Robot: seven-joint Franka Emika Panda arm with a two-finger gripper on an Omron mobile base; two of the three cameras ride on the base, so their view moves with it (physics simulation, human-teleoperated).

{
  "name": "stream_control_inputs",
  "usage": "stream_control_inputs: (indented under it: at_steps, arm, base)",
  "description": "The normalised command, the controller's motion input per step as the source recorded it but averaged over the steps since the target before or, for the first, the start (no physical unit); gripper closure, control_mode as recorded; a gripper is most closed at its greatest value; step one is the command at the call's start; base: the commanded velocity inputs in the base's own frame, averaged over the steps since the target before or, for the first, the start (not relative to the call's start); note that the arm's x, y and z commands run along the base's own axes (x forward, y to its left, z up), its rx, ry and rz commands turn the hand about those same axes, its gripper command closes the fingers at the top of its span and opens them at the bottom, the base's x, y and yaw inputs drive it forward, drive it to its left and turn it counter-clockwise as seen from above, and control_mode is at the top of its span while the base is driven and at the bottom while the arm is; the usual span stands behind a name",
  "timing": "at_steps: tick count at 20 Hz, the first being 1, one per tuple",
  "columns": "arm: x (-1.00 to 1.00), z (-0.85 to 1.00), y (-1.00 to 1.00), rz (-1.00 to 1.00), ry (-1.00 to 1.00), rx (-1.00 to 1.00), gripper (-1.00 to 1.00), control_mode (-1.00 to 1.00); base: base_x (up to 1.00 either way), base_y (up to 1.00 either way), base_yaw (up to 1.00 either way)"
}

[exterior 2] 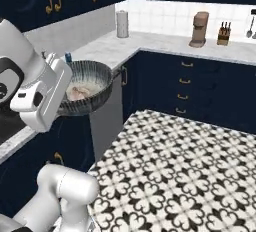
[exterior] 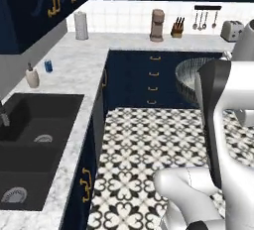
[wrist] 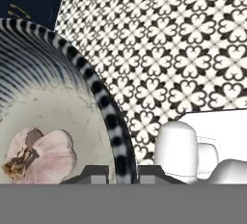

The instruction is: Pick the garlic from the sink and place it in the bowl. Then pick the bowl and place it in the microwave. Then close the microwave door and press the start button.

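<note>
Progress: garlic (wrist: 43, 155) already in bowl (exterior 2: 97, 93); bowl off counter, carried in air over patterned floor (exterior 2: 190, 176). Gripper (wrist: 123, 172) clamped on bowl rim, one finger inside, one outside. Judged remaining: bowl into microwave, door shut, start pressed.

Room, left to right: black double-basin sink (exterior: 37, 144), both drains bare; soap bottle (exterior: 32, 77); marble counter (exterior: 84, 70); paper towel roll (exterior: 81, 25); coffee machine (exterior: 157, 25); knife block (exterior: 177, 27); hanging utensils (exterior: 206, 18); toaster (exterior: 231, 30). Navy cabinets, brass handles.

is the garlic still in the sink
No, the garlic lies inside the bowl, which the gripper holds up by its rim, away from the sink.
</note>
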Motion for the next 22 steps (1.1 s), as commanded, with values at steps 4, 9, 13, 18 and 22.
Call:
stream_control_inputs:
  at_steps: [4, 9, 13, 18, 22]
  arm:
    - [0.00, 0.00, 0.00, 0.00, 0.00, 0.00, 1.00, 1.00]
    - [0.00, 0.00, 0.00, 0.00, 0.00, 0.00, 1.00, 1.00]
    - [0.00, 0.00, 0.00, 0.00, 0.00, 0.00, 1.00, 1.00]
    - [0.00, 0.00, 0.00, 0.00, 0.00, 0.00, 1.00, 1.00]
    - [0.00, 0.00, 0.00, 0.00, 0.00, 0.00, 1.00, 1.00]
  base:
    - [0.00, 0.00, -1.00]
    - [0.00, 0.00, -1.00]
    - [0.00, 0.00, -1.00]
    - [0.00, 0.00, -1.00]
    - [0.00, 0.00, -1.00]
